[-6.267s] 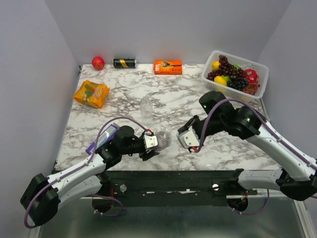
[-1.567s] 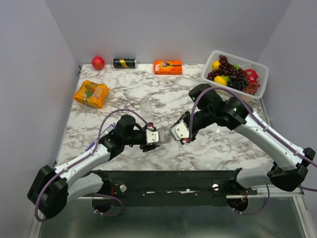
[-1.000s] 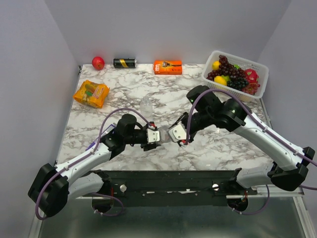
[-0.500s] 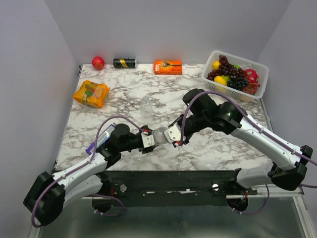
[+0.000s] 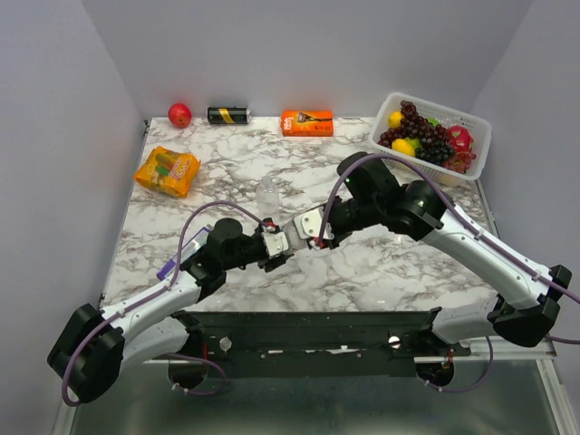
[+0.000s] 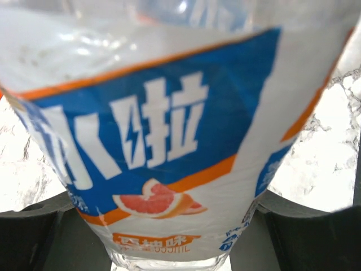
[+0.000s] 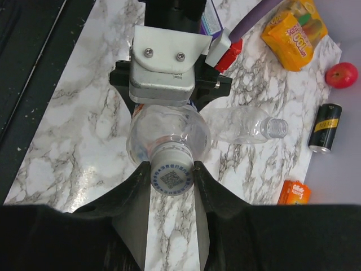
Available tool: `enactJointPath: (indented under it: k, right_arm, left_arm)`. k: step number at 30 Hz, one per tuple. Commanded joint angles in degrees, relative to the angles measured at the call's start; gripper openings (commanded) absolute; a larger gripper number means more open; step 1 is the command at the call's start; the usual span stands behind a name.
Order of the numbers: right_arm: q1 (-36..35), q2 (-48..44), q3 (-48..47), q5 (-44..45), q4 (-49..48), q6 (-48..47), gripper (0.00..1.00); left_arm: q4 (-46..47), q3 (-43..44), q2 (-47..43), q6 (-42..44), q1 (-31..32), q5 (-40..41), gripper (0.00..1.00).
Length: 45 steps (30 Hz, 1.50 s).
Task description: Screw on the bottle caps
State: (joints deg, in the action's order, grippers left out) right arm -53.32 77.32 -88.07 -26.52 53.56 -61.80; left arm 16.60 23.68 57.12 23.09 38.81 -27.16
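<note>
My left gripper (image 5: pixel 277 244) is shut on a clear bottle (image 5: pixel 292 238) and holds it sideways above the table. In the left wrist view its blue, orange and white label (image 6: pixel 169 141) fills the frame between my left gripper's (image 6: pixel 175 231) dark fingers (image 6: pixel 304 231). My right gripper (image 5: pixel 309 230) is shut on a whitish cap (image 7: pixel 172 176) with a printed code, which sits on this bottle's (image 7: pixel 168 134) neck. A second clear bottle (image 7: pixel 242 125) lies uncapped on the marble, also seen from above (image 5: pixel 267 194). No other cap is in view.
A black-and-yellow can (image 5: pixel 228 115), a red apple (image 5: pixel 179 114) and an orange box (image 5: pixel 306 121) line the far edge. An orange snack bag (image 5: pixel 167 171) lies at the left, and a purple packet (image 5: pixel 192 250) under my left arm. A white fruit basket (image 5: pixel 472 124) stands far right.
My right gripper has moved left to the bottle's mouth and now grips the cap on its neck. Both grippers and the bottle have shifted slightly farther from the near edge.
</note>
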Motion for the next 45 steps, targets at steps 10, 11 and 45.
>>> enactJointPath:
  k: [10,11,45]
  right_arm:
    - [-0.47,6.61,-4.47,-1.6,2.34,17.94,0.23]
    - [-0.38,7.14,-5.17,-1.69,2.6,18.55,0.23]
    - [6.47,15.4,-7.46,2.53,-0.39,66.81,0.01]
  left_arm:
    - [16.09,1.19,-5.88,-1.56,2.85,9.31,0.0]
    - [16.27,0.84,-5.88,-0.95,2.94,9.66,0.0]
    - [11.71,1.98,-2.72,8.11,8.57,30.94,0.0]
